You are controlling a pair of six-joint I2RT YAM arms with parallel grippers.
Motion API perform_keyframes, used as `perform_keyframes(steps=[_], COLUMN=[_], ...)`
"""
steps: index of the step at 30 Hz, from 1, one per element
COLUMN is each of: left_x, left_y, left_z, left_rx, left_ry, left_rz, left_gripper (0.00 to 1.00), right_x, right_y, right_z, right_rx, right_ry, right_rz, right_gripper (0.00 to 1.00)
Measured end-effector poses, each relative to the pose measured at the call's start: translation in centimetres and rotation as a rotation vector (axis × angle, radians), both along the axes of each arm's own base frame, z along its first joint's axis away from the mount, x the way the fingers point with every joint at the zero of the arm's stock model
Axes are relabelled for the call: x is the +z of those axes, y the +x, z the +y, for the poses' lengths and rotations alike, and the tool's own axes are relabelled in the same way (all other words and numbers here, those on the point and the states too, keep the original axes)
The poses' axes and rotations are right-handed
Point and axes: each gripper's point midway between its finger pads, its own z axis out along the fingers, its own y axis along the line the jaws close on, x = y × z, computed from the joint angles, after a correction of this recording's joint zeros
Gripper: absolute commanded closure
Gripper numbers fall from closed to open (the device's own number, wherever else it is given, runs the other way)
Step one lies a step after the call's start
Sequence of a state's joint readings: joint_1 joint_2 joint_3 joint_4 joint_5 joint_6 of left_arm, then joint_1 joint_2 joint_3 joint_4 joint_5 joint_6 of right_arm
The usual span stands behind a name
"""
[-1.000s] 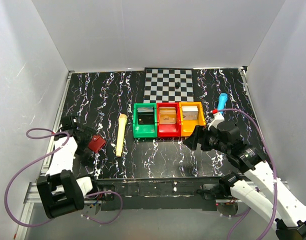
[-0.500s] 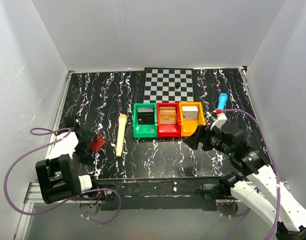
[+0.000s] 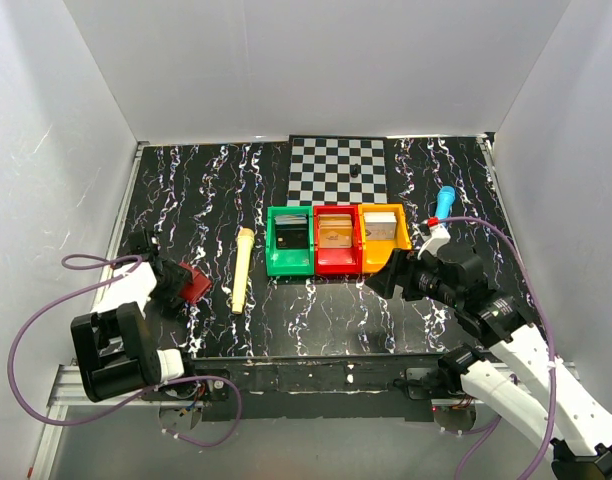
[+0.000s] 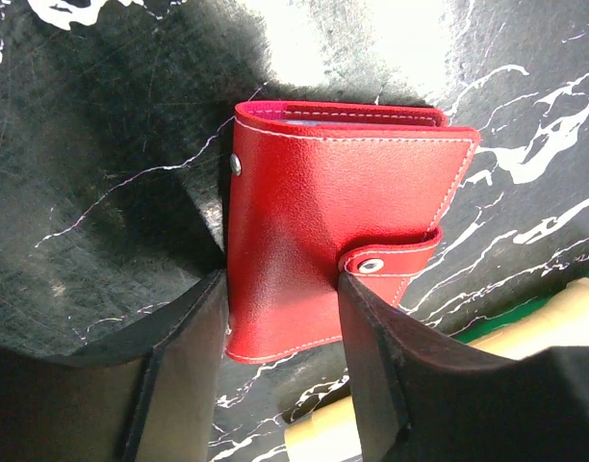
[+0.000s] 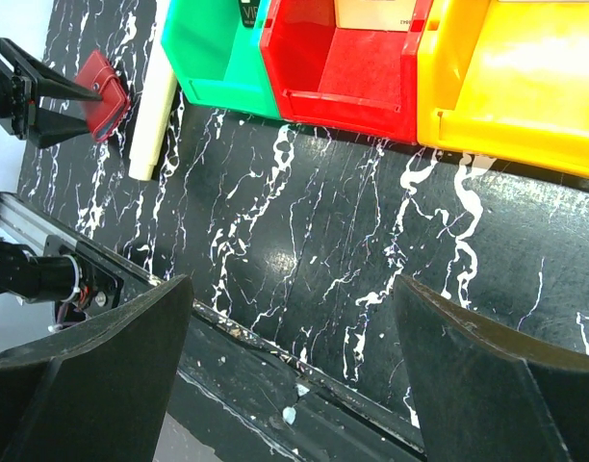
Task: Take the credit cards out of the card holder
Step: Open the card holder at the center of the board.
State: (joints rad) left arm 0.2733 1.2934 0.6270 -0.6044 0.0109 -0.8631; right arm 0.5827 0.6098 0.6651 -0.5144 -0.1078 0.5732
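The card holder (image 4: 323, 250) is a small dark red case, folded shut with its snap strap fastened. It sits at the left of the table in the top view (image 3: 194, 284) and shows far off in the right wrist view (image 5: 100, 94). My left gripper (image 4: 280, 289) has one finger at the left edge and the other over the front face of the case, which casts a shadow on the table below. No cards show. My right gripper (image 5: 294, 298) is open and empty over bare table in front of the bins; in the top view (image 3: 386, 275) it is near the orange bin.
Green (image 3: 289, 262), red (image 3: 336, 264) and orange (image 3: 386, 258) bins stand side by side mid-table, with items inside. A cream stick (image 3: 241, 270) lies just right of the card holder. A chessboard (image 3: 338, 168) is at the back, and a blue marker (image 3: 444, 205) at the right.
My left gripper has moved lower; the card holder has stayed at about the same spot. The right gripper has barely shifted.
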Motion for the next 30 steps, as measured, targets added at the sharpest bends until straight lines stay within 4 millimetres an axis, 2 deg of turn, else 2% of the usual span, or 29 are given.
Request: perform_keyframes(steps=[6,10,11,15,19,21,25,30], left_x=[0.1,0.2,0.3,0.7,1.8,2.6,4.4,5.6], left_y=[0.0,-0.1,-0.1,-0.2,-0.2,0.0,0.5,0.5], left_z=[-0.1,-0.5,-0.5,-0.8,-1.0,-1.1,-1.5,-1.7], left_rx=[-0.014,-0.033,-0.040,-0.061,-0.078,-0.094,-0.131,-0.165], left_ry=[-0.005,-0.016,-0.018,-0.021,-0.017,-0.014,-0.007,0.002], left_rz=[-0.018,-0.028,-0.031,-0.047,-0.087,-0.123,-0.199,-0.245], left_gripper=[0.73,0.77,0.81,0.82,0.87,0.94,1.00,1.00], right_x=[-0.2,-0.4,-0.4,-0.4,-0.5,-0.5,-0.5,-0.7], right_y=[0.1,0.1,0.1,0.1,0.1,0.2,0.2,0.2], right_z=[0.0,0.1,0.1,0.1,0.1,0.1,0.1,0.1], right_rx=[0.000,0.000,0.000,0.000,0.000,0.000,0.000,0.000], right_ry=[-0.006,-0.010,-0.010,-0.011,-0.012,-0.013,-0.013,-0.018], right_rz=[0.009,0.015,0.017,0.017,0.019,0.021,0.021,0.027], right_gripper=[0.09,0.09,0.09,0.09,0.09,0.09,0.09,0.10])
